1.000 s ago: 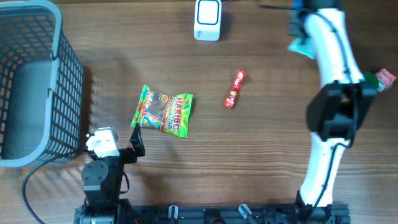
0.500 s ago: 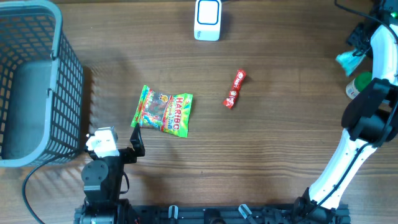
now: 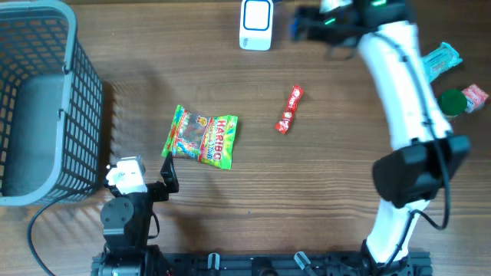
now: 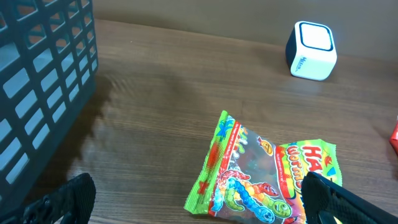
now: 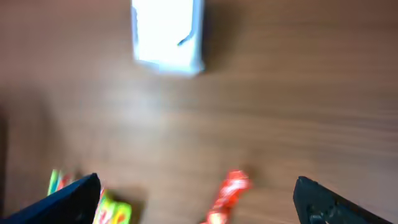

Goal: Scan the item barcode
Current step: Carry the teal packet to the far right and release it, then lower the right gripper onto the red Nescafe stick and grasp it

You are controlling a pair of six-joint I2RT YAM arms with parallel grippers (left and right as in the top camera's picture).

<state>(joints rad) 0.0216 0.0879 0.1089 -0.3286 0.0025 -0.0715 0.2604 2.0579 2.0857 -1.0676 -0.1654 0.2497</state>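
The right hand (image 3: 299, 25) hovers at the top centre of the overhead view, just right of the white scanner (image 3: 255, 23), with its jaws spread wide and nothing between them. The left hand (image 4: 198, 183) sits low at the lower left, also spread wide and empty, above the near edge of the gummy bag (image 3: 202, 139). A red candy bar (image 3: 289, 110) lies flat on the desk (image 3: 322, 192), below and slightly right of the scanner. No item faces the scanner, so this looks like the reach for an item. The bar seems the closest candidate. The right hand would need to descend over it, close across its narrow width, then lift and turn its barcode toward the scanner.
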